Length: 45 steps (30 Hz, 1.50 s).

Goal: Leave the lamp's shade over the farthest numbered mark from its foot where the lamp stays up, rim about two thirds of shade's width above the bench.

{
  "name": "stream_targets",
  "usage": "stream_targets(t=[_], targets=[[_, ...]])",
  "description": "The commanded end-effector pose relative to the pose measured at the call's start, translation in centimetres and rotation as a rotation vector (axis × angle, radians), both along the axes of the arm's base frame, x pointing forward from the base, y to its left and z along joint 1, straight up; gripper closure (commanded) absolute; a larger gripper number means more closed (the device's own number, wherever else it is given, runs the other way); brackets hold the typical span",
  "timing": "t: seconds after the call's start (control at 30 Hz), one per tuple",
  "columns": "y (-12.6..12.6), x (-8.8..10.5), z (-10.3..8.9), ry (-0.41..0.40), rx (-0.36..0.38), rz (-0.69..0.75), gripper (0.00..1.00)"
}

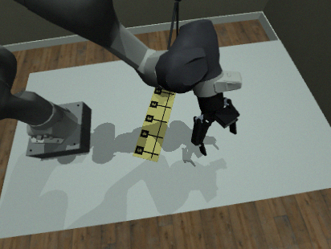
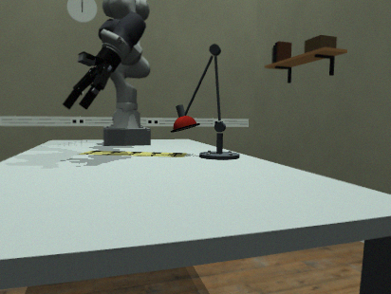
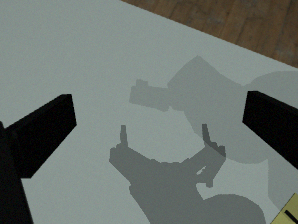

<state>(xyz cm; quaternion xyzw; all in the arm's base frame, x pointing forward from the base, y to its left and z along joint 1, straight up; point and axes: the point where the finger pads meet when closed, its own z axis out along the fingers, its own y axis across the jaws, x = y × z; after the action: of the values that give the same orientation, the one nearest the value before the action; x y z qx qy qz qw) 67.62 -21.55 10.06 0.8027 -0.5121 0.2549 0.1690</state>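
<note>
Tool [image 2: 82,97] wide open, empty — above bench [image 2: 190,199], apart from lamp [image 2: 215,95].

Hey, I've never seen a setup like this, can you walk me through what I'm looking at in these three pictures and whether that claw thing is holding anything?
It is a robot arm bolted to a pale bench. One picture looks down from above, one looks across the bench from the side, and one comes from a camera at the arm's wrist, aimed down between the fingers.

On the bench stand a small desk lamp with a red shade on a round foot, and a yellow strip of numbered marks.

The pincer hangs in the air, away from the lamp, wide open and holding nothing. The wrist picture shows its two fingers, its shadow on the bench and a corner of the yellow strip.
</note>
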Motion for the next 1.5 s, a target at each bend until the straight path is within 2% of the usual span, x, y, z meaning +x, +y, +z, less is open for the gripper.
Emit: stream_targets(t=[0.0,0.73,1.23,1.3,1.47], targets=[[0.0,0.0,0.0,0.000,0.000,0.000,0.00],[0.0,0.0,0.0,0.000,0.000,0.000,0.00],[6.0,-2.9,2.3,-0.024,0.255,-0.141,0.00],[6.0,-2.9,2.3,-0.024,0.255,-0.141,0.00],[7.8,-3.4,3.5,-0.040,0.331,-0.185,0.00]])
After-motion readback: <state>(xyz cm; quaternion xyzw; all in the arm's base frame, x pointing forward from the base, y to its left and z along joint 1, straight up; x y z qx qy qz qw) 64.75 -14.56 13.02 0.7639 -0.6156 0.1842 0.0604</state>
